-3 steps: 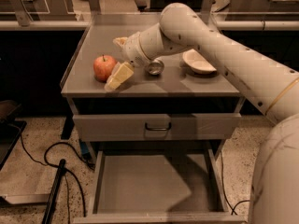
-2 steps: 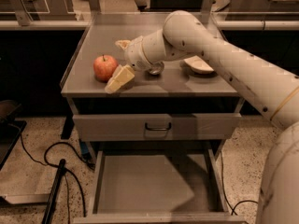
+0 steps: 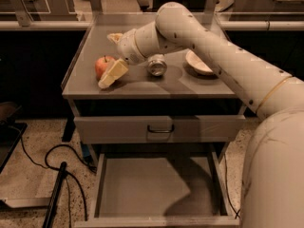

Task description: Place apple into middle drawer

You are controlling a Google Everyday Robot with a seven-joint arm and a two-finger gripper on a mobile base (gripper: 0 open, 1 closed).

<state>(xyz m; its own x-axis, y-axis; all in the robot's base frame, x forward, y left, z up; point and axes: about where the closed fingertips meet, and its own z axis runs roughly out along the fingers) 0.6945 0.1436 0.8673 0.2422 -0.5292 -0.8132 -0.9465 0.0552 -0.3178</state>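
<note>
On the grey metal cabinet top a round red-orange apple with a short dark stem sits near the left front corner. The robot's cream two-finger gripper reaches it from the right. Its fingers are spread, one lying across the near side of the apple and the other well behind it, so the fruit sits between them and is not visibly pinched. A silver can lying on its side rests just beside the wrist, and a shallow cream bowl stands farther right, partly behind the thick cream arm.

Below the top is a shut grey drawer front with a small black handle. Under that, the wide, shallow grey middle drawer stands pulled out, its flat floor bare.

The grasp looks about to happen, and several things could spoil it:

- **Uneven closing:** the far finger has more ground to cover, so the near one may push the apple first and roll it towards the left edge.
- **The can:** a swing of the wrist could nudge it, and on its side it would roll freely.
- **The descent:** the arm must clear the front lip and the shut drawer, and a clip there could jar a weak hold.
- **The release:** let go from too high, the apple could bounce or roll on the bare floor
</note>
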